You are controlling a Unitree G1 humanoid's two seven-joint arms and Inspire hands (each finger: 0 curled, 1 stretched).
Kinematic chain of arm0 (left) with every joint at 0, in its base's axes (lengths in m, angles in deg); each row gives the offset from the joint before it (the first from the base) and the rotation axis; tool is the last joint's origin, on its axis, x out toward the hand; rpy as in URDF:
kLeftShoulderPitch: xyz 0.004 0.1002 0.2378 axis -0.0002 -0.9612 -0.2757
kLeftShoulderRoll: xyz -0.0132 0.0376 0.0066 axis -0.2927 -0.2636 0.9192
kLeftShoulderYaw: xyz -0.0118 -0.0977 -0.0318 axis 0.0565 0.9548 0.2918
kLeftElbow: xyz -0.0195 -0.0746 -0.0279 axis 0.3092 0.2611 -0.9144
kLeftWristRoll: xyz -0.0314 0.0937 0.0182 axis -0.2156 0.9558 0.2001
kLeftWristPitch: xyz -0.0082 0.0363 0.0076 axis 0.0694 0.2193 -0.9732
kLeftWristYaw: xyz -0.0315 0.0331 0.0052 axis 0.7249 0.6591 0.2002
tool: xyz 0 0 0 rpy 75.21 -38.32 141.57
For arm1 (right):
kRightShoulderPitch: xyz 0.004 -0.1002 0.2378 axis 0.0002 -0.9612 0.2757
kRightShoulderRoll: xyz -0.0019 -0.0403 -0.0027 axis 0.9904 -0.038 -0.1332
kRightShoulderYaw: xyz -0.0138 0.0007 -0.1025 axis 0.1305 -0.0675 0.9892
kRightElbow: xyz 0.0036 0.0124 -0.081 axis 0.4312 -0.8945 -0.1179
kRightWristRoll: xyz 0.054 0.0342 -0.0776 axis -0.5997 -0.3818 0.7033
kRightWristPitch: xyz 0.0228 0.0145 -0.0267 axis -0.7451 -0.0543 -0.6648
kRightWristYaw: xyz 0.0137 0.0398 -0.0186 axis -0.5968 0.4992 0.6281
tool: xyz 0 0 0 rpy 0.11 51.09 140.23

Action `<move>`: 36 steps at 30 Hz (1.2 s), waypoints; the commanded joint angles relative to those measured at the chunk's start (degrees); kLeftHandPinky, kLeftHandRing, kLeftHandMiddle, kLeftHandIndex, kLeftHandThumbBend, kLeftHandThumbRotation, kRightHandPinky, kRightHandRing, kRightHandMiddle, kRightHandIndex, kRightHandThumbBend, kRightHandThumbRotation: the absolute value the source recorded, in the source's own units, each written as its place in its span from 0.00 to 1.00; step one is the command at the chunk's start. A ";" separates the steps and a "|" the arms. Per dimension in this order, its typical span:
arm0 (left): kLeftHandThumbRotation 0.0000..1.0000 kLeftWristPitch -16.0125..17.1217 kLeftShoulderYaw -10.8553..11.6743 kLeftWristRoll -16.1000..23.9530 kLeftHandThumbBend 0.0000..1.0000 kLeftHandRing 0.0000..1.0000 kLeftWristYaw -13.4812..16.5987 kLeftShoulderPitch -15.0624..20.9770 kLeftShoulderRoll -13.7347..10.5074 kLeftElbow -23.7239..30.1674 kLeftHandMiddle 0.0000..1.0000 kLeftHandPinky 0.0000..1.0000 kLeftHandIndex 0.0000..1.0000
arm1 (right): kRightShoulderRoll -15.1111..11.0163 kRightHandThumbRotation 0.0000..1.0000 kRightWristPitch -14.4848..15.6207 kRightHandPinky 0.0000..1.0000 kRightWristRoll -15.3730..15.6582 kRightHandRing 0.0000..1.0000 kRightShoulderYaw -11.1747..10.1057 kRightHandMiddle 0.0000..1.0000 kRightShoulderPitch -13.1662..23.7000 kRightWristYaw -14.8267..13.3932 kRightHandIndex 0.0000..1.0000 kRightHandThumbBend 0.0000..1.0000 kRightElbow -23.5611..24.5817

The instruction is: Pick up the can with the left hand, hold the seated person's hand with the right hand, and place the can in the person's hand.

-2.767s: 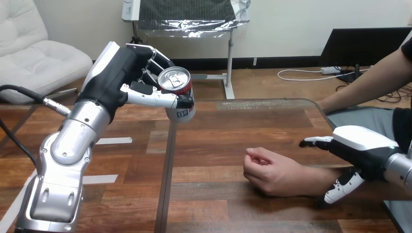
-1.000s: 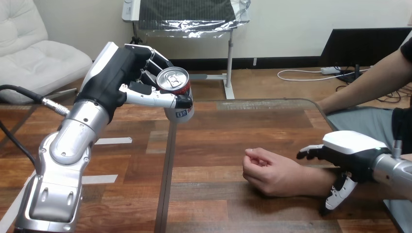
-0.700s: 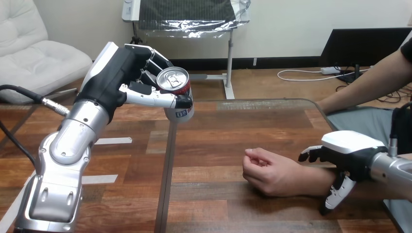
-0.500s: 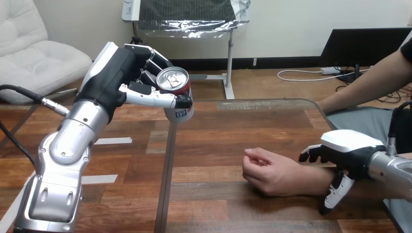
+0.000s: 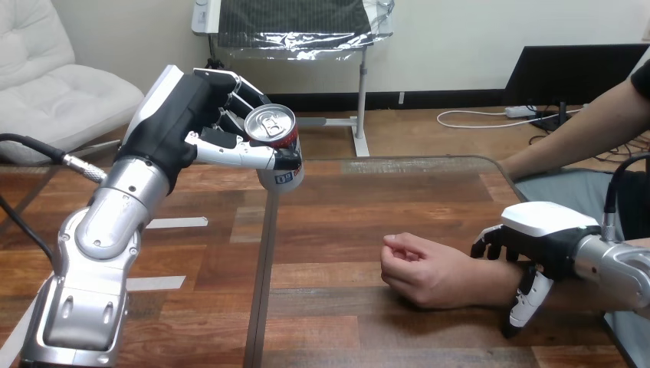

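— Wooden surface [image 5: 345, 199], brown planks, stretching forward from the viewer. What is on it?

— A person's hand [image 5: 425, 272], right of centre. It rests on the wood, loosely curled, and its forearm runs off toward the right edge.

— Where is the can?

— The can [image 5: 276, 146] is up in the air at the upper left, clear of the surface and well apart from the person's hand. It has a silver top with a pull tab and a red and white body. It leans a little, so the top faces the viewer.

— What holds it?

— The robot's left hand [image 5: 192, 123] does. Its thumb crosses the near side of the can and its fingers wrap the far side, a firm grip. The silver left arm [image 5: 107, 230] rises to it from the bottom left corner.

— And the robot's right hand?

— The right hand [image 5: 544, 234] comes in from the right edge and sits over the person's wrist [image 5: 498, 280], its white back upward. It lies close upon the wrist, but I cannot tell whether it grips it or only hovers there.
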 commanded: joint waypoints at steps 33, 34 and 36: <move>0.00 1.43 1.85 -0.35 0.68 0.34 0.60 4.51 -1.40 2.47 0.38 0.29 0.41 | 5.93 0.13 -1.79 0.46 1.64 0.53 5.38 0.59 -1.45 -3.76 0.63 0.92 -6.20; 0.00 1.40 1.88 -0.42 0.68 0.34 0.59 4.52 -1.37 2.46 0.38 0.29 0.41 | 5.99 0.12 -2.09 0.46 1.48 0.53 5.30 0.59 -1.45 -3.94 0.62 0.92 -6.39; 0.00 1.28 1.93 -0.56 0.68 0.34 0.56 4.55 -1.30 2.46 0.38 0.29 0.41 | 6.12 0.12 -2.73 0.45 1.27 0.52 5.21 0.58 -1.40 -4.41 0.61 0.92 -6.82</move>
